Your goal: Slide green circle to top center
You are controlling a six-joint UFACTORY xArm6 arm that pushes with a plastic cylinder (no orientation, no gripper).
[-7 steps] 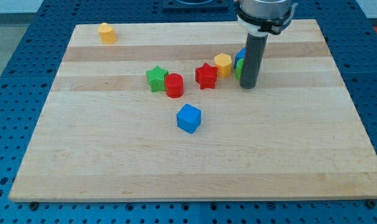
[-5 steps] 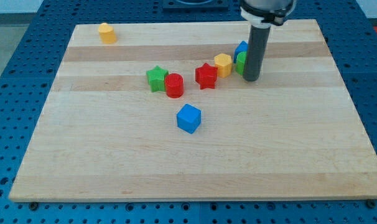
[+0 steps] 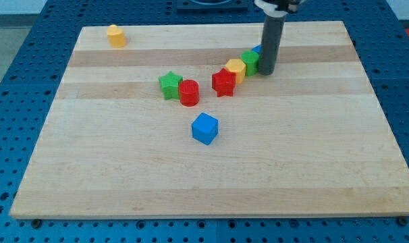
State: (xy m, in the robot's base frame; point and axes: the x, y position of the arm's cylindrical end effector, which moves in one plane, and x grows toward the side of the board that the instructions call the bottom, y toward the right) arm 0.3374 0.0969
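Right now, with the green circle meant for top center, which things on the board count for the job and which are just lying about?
For the job:
- green circle, against the left side of the rod
- my tip, just to its right

Lying about:
- yellow block and red star, in a chain left of it
- blue block behind the rod
- green star, red cylinder
- blue cube
- yellow block top left

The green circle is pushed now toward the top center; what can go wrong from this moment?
1. The green circle sits against the yellow block, which touches the red star; pushing leftward may drag both along.
2. My tip is at the circle's right, with a blue block just behind, so that block may get carried too.
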